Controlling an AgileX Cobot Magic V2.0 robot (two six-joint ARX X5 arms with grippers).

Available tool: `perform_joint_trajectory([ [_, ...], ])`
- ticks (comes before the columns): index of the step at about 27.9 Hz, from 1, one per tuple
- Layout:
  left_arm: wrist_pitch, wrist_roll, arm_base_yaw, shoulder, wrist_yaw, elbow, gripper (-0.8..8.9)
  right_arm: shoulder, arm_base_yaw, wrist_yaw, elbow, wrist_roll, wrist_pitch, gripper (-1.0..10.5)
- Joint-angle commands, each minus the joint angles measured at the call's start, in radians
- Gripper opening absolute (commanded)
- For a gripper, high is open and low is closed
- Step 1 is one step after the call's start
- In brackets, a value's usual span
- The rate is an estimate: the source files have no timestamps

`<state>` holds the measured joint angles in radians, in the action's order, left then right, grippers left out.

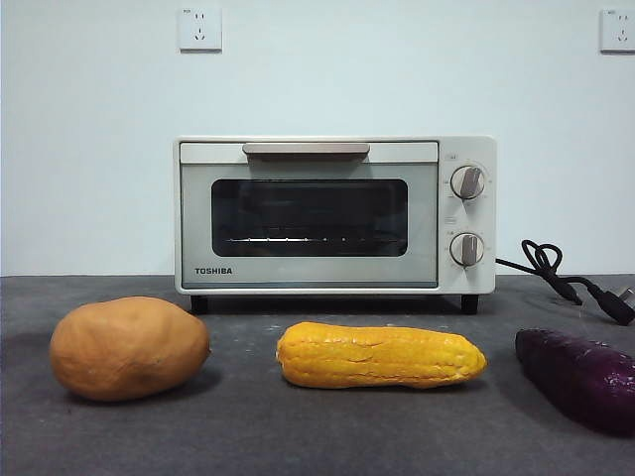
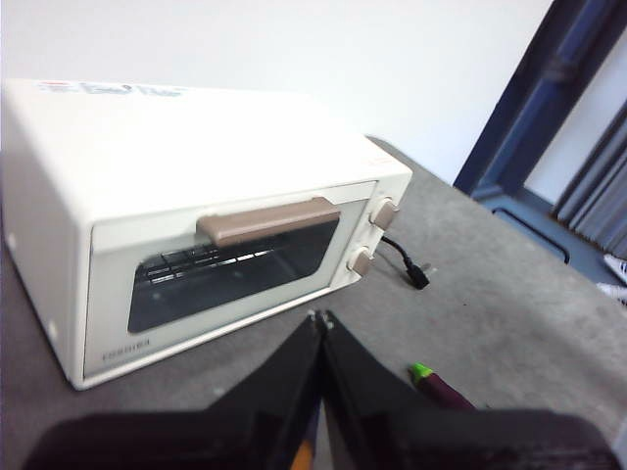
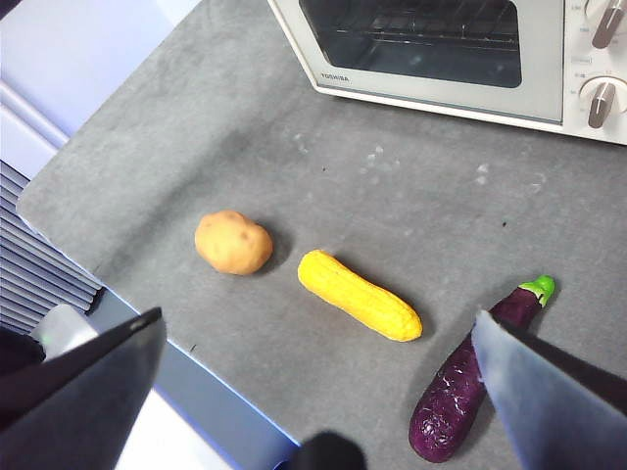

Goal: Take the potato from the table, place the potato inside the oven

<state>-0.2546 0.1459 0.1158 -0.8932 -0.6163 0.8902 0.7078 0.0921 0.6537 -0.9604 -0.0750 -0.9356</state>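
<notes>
The right gripper (image 3: 318,338) is held high above the near edge of the table (image 3: 411,206), looking down on the row of vegetables; its two jaws are spread wide apart and nothing is held between them. The left gripper (image 2: 320,318) is raised in front of the oven (image 2: 196,147), its jaws pressed together tip to tip with nothing gripped. Neither arm is seen in the front view.

Nearest in the front view, three items are laid in a row on the dark grey table (image 1: 248,426). The potato (image 1: 129,348) is found at the left end, lying on its side: a plump, smooth oval of tan-orange with faint mottling, untouched by either gripper. A bumpy yellow corn cob (image 1: 381,355) is placed in the middle, well apart from the potato, and a dark purple eggplant (image 1: 580,378) with a green stem is seen at the right end.

Behind them the cream-white oven (image 1: 335,215) is stood with its glass door shut. "TOSHIBA" is printed at the door's lower left corner. A black power cord (image 1: 566,281) is trailed at its right. Two wall sockets (image 1: 199,29) are mounted on the white wall.
</notes>
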Motion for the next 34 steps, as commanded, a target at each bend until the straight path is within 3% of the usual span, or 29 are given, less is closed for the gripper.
perform_joint_trajectory([
  [1, 0.007, -0.078, 0.048, -0.133, 0.043, 0.077, -0.07, 0.006, 0.002, 0.002, -0.001, 0.007, 0.006, 6.9],
  [9, 0.008, -0.182, 0.151, -0.474, 0.155, 0.333, -0.07, 0.027, 0.002, 0.000, -0.001, 0.010, 0.007, 6.9],
  [15, 0.061, -0.204, 0.206, -0.651, 0.198, 0.426, -0.08, 0.038, 0.002, 0.000, -0.001, 0.010, 0.007, 6.9],
  [26, 0.203, -0.245, 0.262, -0.786, 0.296, 0.427, -0.08, 0.047, 0.002, 0.000, -0.001, 0.011, 0.007, 6.9],
  [34, 0.211, -0.262, 0.286, -0.836, 0.329, 0.427, -0.08, 0.047, 0.002, 0.000, -0.001, 0.010, 0.008, 6.9],
])
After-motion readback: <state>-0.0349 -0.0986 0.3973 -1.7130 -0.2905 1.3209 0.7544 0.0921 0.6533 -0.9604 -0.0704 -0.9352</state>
